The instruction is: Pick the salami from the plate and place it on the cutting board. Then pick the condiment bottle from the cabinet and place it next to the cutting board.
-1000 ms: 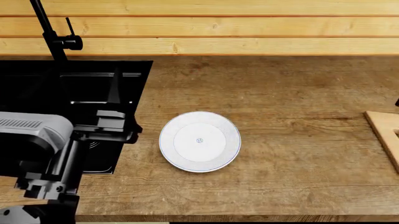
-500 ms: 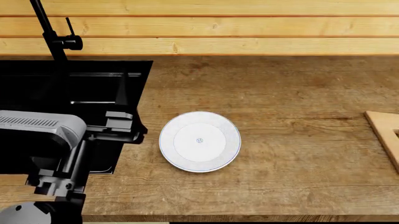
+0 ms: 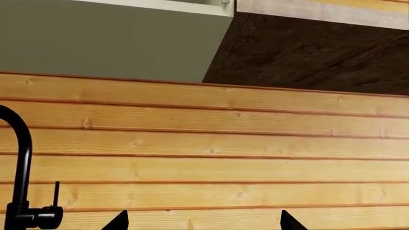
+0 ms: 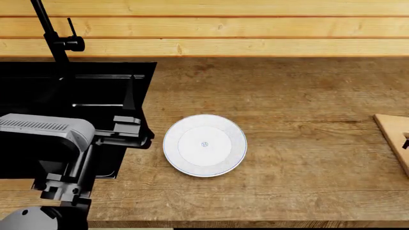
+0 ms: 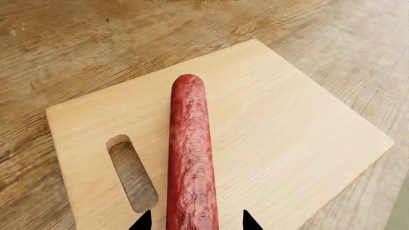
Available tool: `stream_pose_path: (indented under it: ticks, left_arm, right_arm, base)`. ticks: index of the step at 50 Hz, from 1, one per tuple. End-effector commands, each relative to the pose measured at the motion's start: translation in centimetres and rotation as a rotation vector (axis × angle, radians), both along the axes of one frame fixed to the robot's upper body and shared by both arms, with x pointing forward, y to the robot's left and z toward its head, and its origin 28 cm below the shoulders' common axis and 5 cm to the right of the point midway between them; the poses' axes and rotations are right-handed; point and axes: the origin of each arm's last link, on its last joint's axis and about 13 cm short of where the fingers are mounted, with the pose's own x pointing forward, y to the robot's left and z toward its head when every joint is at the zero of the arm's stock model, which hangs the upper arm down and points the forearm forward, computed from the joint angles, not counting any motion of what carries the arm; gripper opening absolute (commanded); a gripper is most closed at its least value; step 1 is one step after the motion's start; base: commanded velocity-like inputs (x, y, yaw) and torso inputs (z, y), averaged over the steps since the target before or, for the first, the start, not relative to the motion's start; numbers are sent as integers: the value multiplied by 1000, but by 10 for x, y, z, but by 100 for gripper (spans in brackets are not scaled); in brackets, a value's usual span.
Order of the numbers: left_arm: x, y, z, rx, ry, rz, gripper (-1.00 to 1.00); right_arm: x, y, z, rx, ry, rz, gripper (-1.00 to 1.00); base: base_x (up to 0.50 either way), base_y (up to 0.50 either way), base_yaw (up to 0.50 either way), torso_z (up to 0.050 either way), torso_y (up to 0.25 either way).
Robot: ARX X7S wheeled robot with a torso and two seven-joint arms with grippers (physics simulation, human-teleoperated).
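A: What has changed across the head views?

B: The left arm has moved slightly to the right, its gripper no nearer the wall. The plate stays where it was and is bare. A dark tip has appeared at the right edge, over the board.

A: Meaning for the task?

B: The salami is off the plate, so the first half looks nearly done. The left arm's slight shift does not yet show a reach toward the cabinet for the bottle; that is a judgement only.

A: Where is the salami?

B: Only the right wrist view shows it: the salami lies lengthwise over the board, beside the handle slot. The right gripper's tips stand apart on either side of it; whether they clamp it or have let go cannot be told.

A: And the left wrist view?

B: It alone shows the cabinet underside above the plank wall, plus the tap. The left gripper's tips are spread wide, holding nothing. No bottle appears in any view.
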Motion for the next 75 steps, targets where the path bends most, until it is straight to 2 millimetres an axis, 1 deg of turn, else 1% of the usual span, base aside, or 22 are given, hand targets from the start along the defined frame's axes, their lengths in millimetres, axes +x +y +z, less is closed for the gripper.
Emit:
stream_pose_path:
  ticks: [1, 13, 17, 19, 21, 26, 28, 31, 35, 37, 44, 49, 53, 59, 65, 71, 75]
  left_arm:
    - [0, -1, -1, 2, 3, -4, 100]
    - [-1, -1, 0, 4, 3, -10, 100]
    - [-1, -1, 0, 4, 3, -11, 100]
    - [-1, -1, 0, 5, 3, -11, 100]
    - [-1, -1, 0, 5, 2, -10, 100]
    - [-1, 0, 0, 4, 0, -6, 100]
    - [-2, 0, 1, 2, -1, -5, 100]
    - [-2, 1, 1, 0, -3, -5, 100]
    - [-3, 1, 2, -1, -6, -4, 100]
    - [-3, 0, 1, 1, -6, -5, 100]
    - [-3, 0, 1, 2, -7, -3, 100]
    - [-4, 1, 2, 0, -11, -2, 100]
    - [-4, 1, 3, -2, -13, 0, 100]
    - [-5, 2, 3, -3, -17, 1, 100]
    - [-6, 3, 5, -8, -21, 6, 100]
    - [-6, 4, 5, -11, -23, 7, 100]
    - [-6, 4, 5, -15, -24, 8, 100]
  right_arm:
    - [-1, 0, -1, -21, -7, 10, 100]
    - [3, 2, 1, -28, -30, 34, 100]
    - [2, 6, 11, -26, -79, 69, 100]
    - [0, 9, 23, -32, -118, 90, 100]
    - [-3, 14, 39, -44, -153, 100, 100]
    - [-15, 34, 89, -106, -222, 145, 100]
    - [-17, 41, 104, -139, -225, 164, 100]
    - [-22, 49, 121, -168, -238, 178, 100]
    - [-30, 59, 139, -210, -277, 206, 100]
    - [-32, 68, 145, -226, -307, 258, 100]
    - [-35, 93, 157, -265, -391, 393, 100]
    - [-35, 106, 161, -265, -445, 452, 100]
    - [-34, 114, 158, -254, -503, 523, 100]
    - [-34, 125, 140, -272, -598, 622, 100]
    - [-43, 137, 124, -264, -729, 685, 100]
    - [-51, 146, 109, -255, -798, 722, 100]
    - [-56, 153, 95, -250, -842, 752, 100]
  base:
    - [0, 0, 0, 0, 0]
    - [0, 0, 0, 0, 0]
    - [0, 0, 0, 0, 0]
    - [0, 0, 0, 0, 0]
    - [0, 0, 0, 0, 0]
    - [0, 0, 0, 0, 0]
    - [0, 0, 0, 0, 0]
    - [0, 0, 0, 0, 0]
    - [0, 0, 0, 0, 0]
    - [0, 0, 0, 0, 0]
    - [0, 0, 0, 0, 0]
    - [0, 0, 0, 0, 0]
    - [0, 0, 0, 0, 0]
    - [0, 0, 0, 0, 0]
    - [0, 0, 0, 0, 0]
    - [0, 0, 0, 0, 0]
    - [0, 0, 0, 0, 0]
